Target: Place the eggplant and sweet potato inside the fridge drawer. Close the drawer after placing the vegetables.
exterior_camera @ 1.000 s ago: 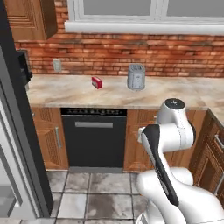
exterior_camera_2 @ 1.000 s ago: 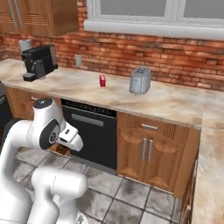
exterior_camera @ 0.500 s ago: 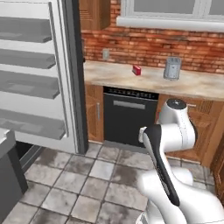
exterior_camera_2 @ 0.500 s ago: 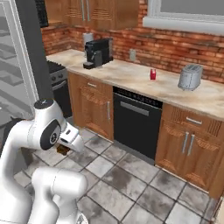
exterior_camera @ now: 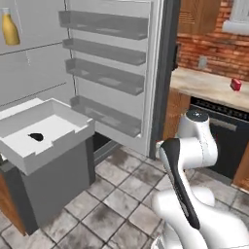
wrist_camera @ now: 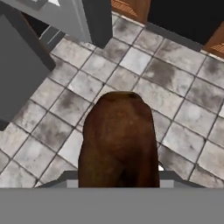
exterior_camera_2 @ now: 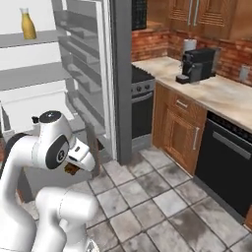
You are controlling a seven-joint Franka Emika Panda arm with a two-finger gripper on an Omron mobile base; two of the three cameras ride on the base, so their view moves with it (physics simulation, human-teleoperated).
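Standing open ahead of me, the fridge (exterior_camera: 112, 73) takes up most of the left base view, its grey shelves stacked one above another. Below and left of them the fridge drawer (exterior_camera: 29, 155) is pulled out, a wide shallow white tray with a pale grey front. Beyond the fridge's dark edge runs the counter (exterior_camera: 209, 87), with a small red box (exterior_camera: 236, 84) on it and the black dishwasher (exterior_camera: 223, 146) beneath. The right base view adds what that one lacks: a coffee machine (exterior_camera_2: 199, 64) on the counter.

My fingers (wrist_camera: 119, 175) are closed on the sweet potato (wrist_camera: 119, 140). In the hand view it rises from between them, its long axis running along my line of sight, the rounded far end pointing out over the grey floor tiles (wrist_camera: 183, 113). From the right base view I catch only a brown sliver of it under my wrist, well clear of the drawer.

The eggplant (exterior_camera: 36, 137) lies inside the drawer on its white floor, a small dark teardrop lying roughly crosswise, narrow tip to the left. Nothing stands between me and the drawer but open floor.
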